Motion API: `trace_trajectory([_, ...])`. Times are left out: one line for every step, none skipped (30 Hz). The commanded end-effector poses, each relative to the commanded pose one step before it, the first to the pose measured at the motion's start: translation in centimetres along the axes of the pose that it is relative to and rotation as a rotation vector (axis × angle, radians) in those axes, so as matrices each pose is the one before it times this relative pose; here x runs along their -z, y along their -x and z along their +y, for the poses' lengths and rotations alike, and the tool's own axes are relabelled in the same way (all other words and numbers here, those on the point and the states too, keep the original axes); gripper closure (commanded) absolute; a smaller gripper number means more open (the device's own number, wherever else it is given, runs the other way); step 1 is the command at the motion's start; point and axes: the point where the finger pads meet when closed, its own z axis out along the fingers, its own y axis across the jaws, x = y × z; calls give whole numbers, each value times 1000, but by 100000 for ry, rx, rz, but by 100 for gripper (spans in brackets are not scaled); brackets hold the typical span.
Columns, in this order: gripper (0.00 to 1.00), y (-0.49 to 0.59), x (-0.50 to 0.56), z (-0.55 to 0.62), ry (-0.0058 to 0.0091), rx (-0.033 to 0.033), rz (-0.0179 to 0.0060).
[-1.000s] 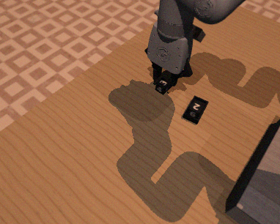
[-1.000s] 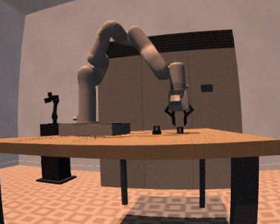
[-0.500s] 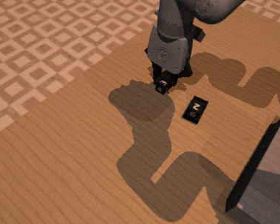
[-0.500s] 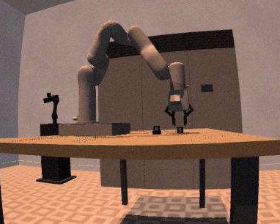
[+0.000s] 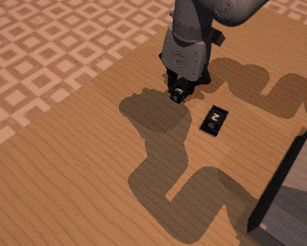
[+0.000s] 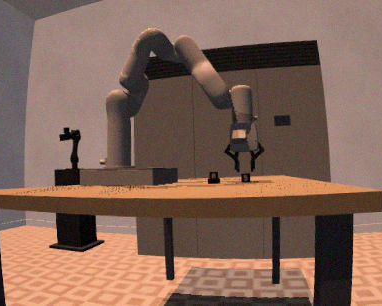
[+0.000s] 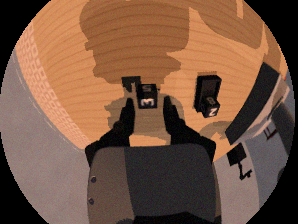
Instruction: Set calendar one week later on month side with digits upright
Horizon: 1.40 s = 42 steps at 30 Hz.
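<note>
A loose black cube (image 5: 178, 94) (image 6: 245, 177) (image 7: 147, 96) stands on the table outside the tray, with a white 3-like digit and a dimmer digit showing. My gripper (image 5: 183, 86) (image 6: 245, 168) (image 7: 148, 104) is partly open and empty. Its fingertips are above the loose cube, one to each side in the wrist view. The black tray (image 5: 219, 108) (image 6: 213, 181) (image 7: 208, 86) lies flat on the table beside it. The second cube (image 5: 214, 119) (image 6: 214, 175) (image 7: 211, 107) is at one end of the tray, a sideways 2-like digit showing; the tray's other end is empty. The month's name is not readable.
The wooden table (image 5: 70, 161) (image 6: 287, 202) carries the arm's large grey base (image 5: 295, 213) (image 6: 117, 176), which is beyond the tray from the loose cube. Broad arm shadows cross the wood. A small dark device on a pedestal (image 6: 76, 210) stands behind the table.
</note>
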Motion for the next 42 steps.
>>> trace_trajectory([53, 1, 138, -144, -383, 2, -1])
trace_trajectory([53, 0, 0, 0, 0, 0, 0])
trace_trajectory([53, 0, 0, 0, 0, 0, 0])
trace_trajectory([53, 0, 0, 0, 0, 0, 0])
trace_trajectory([53, 0, 0, 0, 0, 0, 0])
trace_trajectory([53, 0, 0, 0, 0, 0, 0])
trace_trajectory([53, 0, 0, 0, 0, 0, 0])
trace_trajectory([53, 0, 0, 0, 0, 0, 0])
trace_trajectory([53, 0, 0, 0, 0, 0, 0])
trace_trajectory([53, 0, 0, 0, 0, 0, 0])
trace_trajectory([53, 0, 0, 0, 0, 0, 0])
trace_trajectory([53, 0, 0, 0, 0, 0, 0])
trace_trajectory([53, 0, 0, 0, 0, 0, 0])
trace_trajectory([53, 0, 0, 0, 0, 0, 0])
trace_trajectory([53, 0, -1, 0, 0, 0, 0])
trace_trajectory([53, 0, -6, 0, 0, 0, 0])
trace_trajectory([53, -1, -16, 0, 0, 0, 0])
trace_trajectory([53, -1, -29, 0, 0, 0, 0])
trace_trajectory([53, -1, -44, 0, 0, 0, 0])
trace_trajectory([53, -2, -60, 1, 0, 0, 0])
trace_trajectory([53, -3, -78, 1, 0, 0, 0])
trace_trajectory([53, -3, -95, 1, 0, 0, 0])
trace_trajectory([53, -4, -111, 2, 0, 0, 0])
trace_trajectory([53, -4, -126, 2, 0, 0, 0])
trace_trajectory([53, -5, -140, 3, 0, 0, 0])
trace_trajectory([53, -5, -151, 4, 0, 0, 0])
trace_trajectory([53, -1, -154, -1, 0, 0, 0])
trace_trajectory([53, -2, -160, 0, 0, 0, 0])
trace_trajectory([53, -2, -163, 0, 0, 0, 0])
trace_trajectory([53, 0, 0, 0, 0, 0, 0])
trace_trajectory([53, 0, 0, 0, 0, 0, 0])
trace_trajectory([53, -2, -163, 1, 0, 0, 0])
trace_trajectory([53, -2, -160, 1, 0, 0, 0])
trace_trajectory([53, -1, -153, 0, 0, 0, 0])
trace_trajectory([53, -1, -143, -1, 0, 0, 0])
trace_trajectory([53, -1, -133, 0, 0, 0, 0])
trace_trajectory([53, -1, -120, 0, 0, 0, 0])
trace_trajectory([53, -1, -106, 0, 0, 0, 0])
trace_trajectory([53, -1, -90, 0, 0, 0, 0])
trace_trajectory([53, -1, -74, 1, 0, 0, 0])
trace_trajectory([53, -1, -58, 1, 0, 0, 0])
trace_trajectory([53, 0, -42, 0, 0, 0, 0])
